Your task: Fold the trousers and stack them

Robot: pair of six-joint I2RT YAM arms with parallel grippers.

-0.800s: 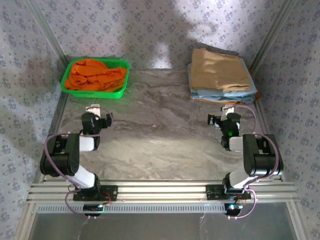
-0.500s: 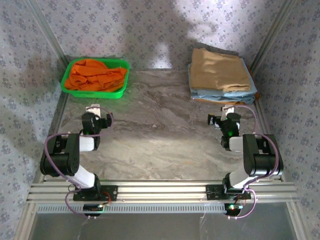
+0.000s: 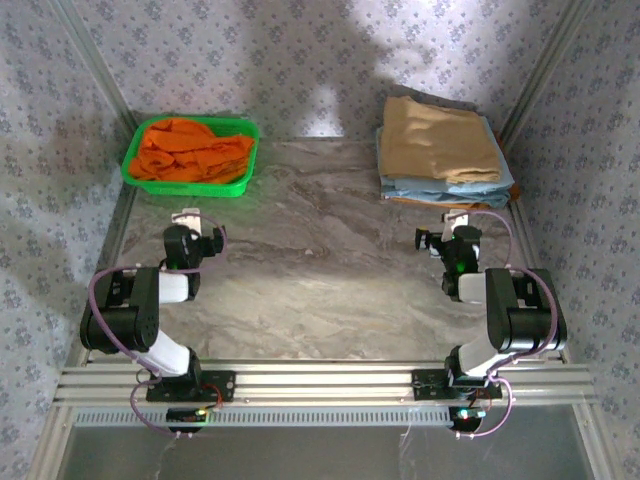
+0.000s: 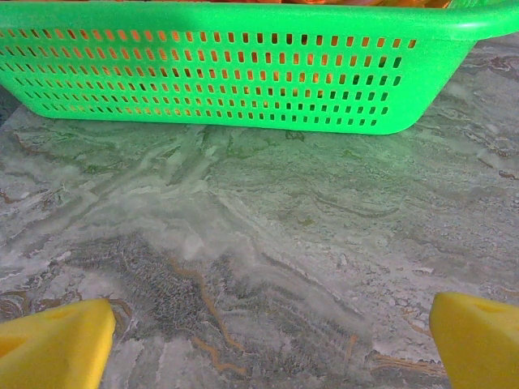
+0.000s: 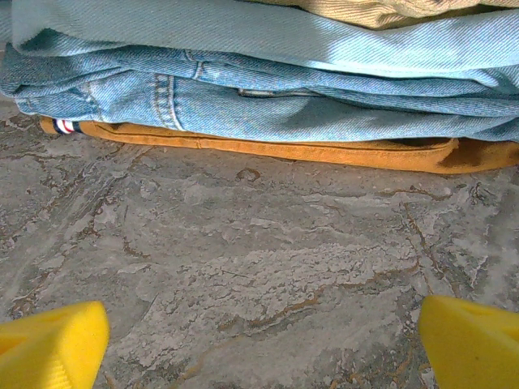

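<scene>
Filling a green plastic slotted basket (image 3: 190,186), the bright orange soft cloth trousers (image 3: 190,150) lie in a crumpled heap, unfolded, with creases and bunched ridges across the top. The fabric rises about level with the basket's rim, and in the left wrist view orange shows through the slots of the near wall.

The basket sits straight ahead of the left gripper (image 4: 263,336), near but apart from it, with a strip of bare grey marble-patterned tabletop (image 3: 320,270) between them. The left gripper's yellow fingertips (image 4: 53,344) stand spread wide at the two lower corners of its wrist view, with nothing between them. The basket's near wall stands between this gripper and the trousers.

Ahead of the right gripper (image 5: 263,336) lies a stack of folded garments. A tan folded garment (image 3: 440,138) lies on top. Light blue denim folded garments (image 5: 284,105) lie under it, and a brownish-orange folded garment (image 5: 284,152) lies flat on the table at the bottom. The right gripper's yellow fingertips (image 5: 57,344) are likewise spread wide and hold nothing, low over bare tabletop just short of the stack's near edge.

Both arms are drawn in with their elbows bent, the trousers well off to the left of the right gripper.
</scene>
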